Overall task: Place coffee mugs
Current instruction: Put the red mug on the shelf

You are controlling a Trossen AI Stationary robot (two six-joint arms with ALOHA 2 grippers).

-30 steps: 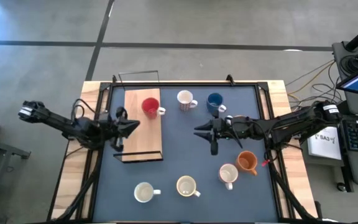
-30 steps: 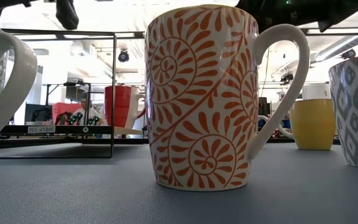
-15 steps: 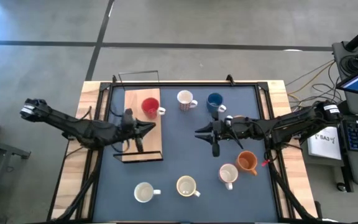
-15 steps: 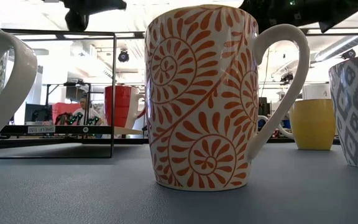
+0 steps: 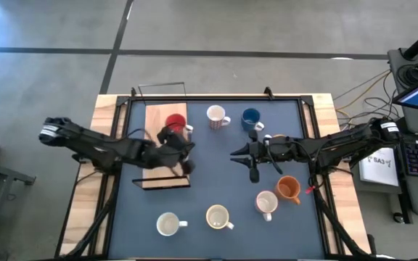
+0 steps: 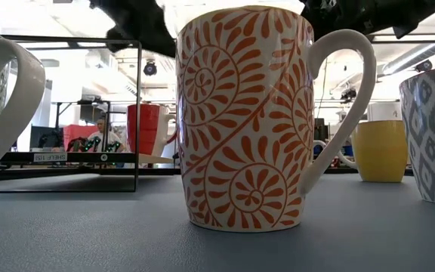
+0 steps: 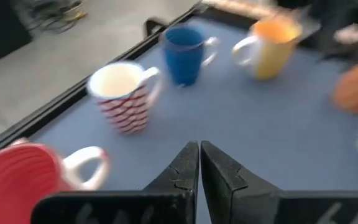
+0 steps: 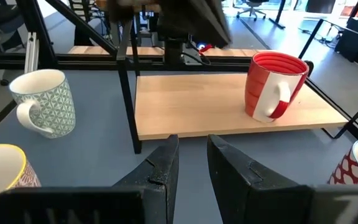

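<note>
Dark blue-grey matte table top [image 5: 216,181] inside a black frame, pale wood boards at both long edges, grey concrete floor around it; beyond, in the low view, a bright workshop with shelving and a seated person [image 6: 100,136] far off. On the mat's left part, a light wooden board [image 5: 165,168] under a thin black wire frame, flat and smooth, carrying the ribbed red mug [image 5: 174,123], upright, handle toward the middle. Near the far edge, a red-and-white patterned mug [image 5: 216,116] and a blue mug [image 5: 251,119] side by side, apart. Toward the right, a yellow mug [image 7: 271,47], an orange mug [image 5: 289,188] and a grey-patterned white mug [image 5: 266,203] close together. At the near edge, a green-patterned white mug [image 5: 168,225] and an orange-swirl mug [image 5: 218,216], glossy ceramic. No visible contents where interiors show. Left gripper [image 5: 185,155] over the board's inner edge just beside the red mug, fingers pressed together, empty. Right gripper [image 5: 236,154] above mid-table, fingers slightly parted, clamped on nothing.
</note>
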